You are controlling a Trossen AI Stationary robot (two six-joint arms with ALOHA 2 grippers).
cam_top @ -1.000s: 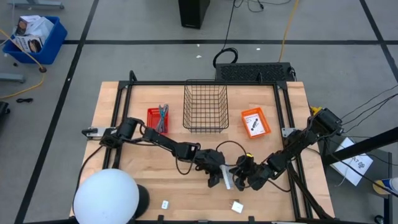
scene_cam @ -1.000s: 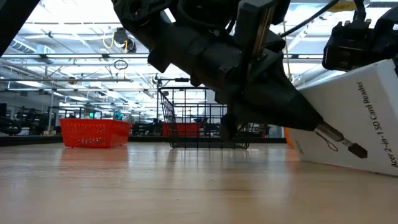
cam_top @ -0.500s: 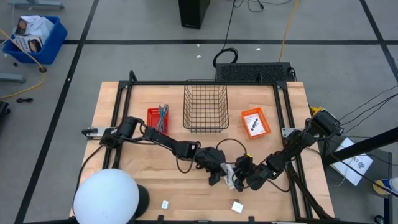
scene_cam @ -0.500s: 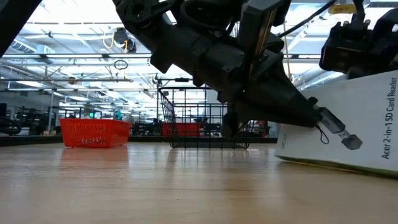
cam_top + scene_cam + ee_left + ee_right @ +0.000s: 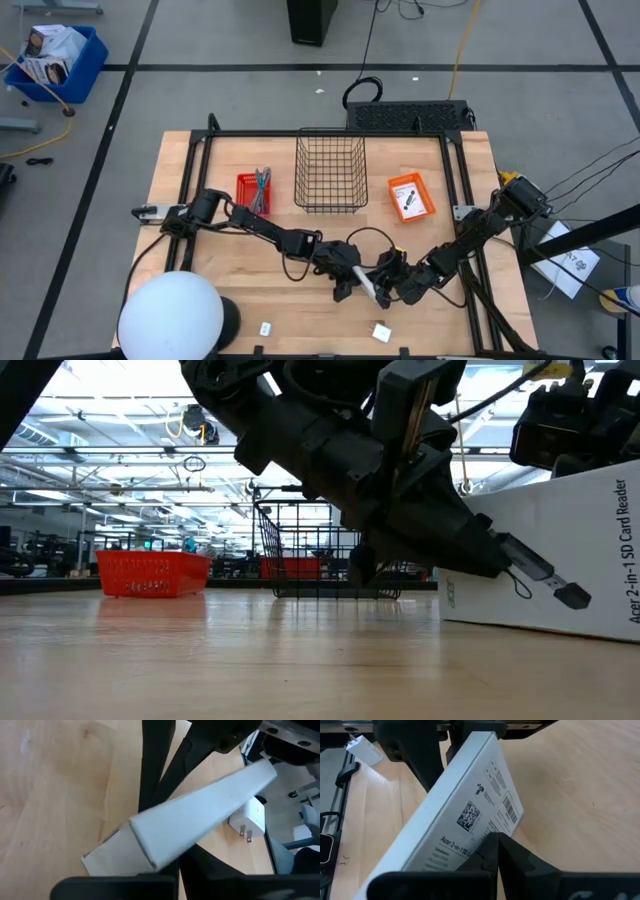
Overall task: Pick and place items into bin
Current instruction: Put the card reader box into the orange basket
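Both arms meet at the near-centre of the wooden table [image 5: 220, 290]. A flat white box [image 5: 560, 555], printed with an SD card reader picture and lettering, sits between them, its bottom edge on the table in the low view. Left gripper [image 5: 352, 283] fingers pressed together, against one end of the box; the left wrist view shows the box's plain white side crossing the dark fingers [image 5: 155, 760]. Right gripper [image 5: 388, 288] likewise shut against the same box, on its barcode and label face [image 5: 470, 815]. Wire basket [image 5: 330, 172] stands at far centre, well apart from the box. Red bin [image 5: 253, 192] to its left, orange tray [image 5: 410, 196] to its right. Two small white blocks [image 5: 381, 332] lie near the table's near edge.
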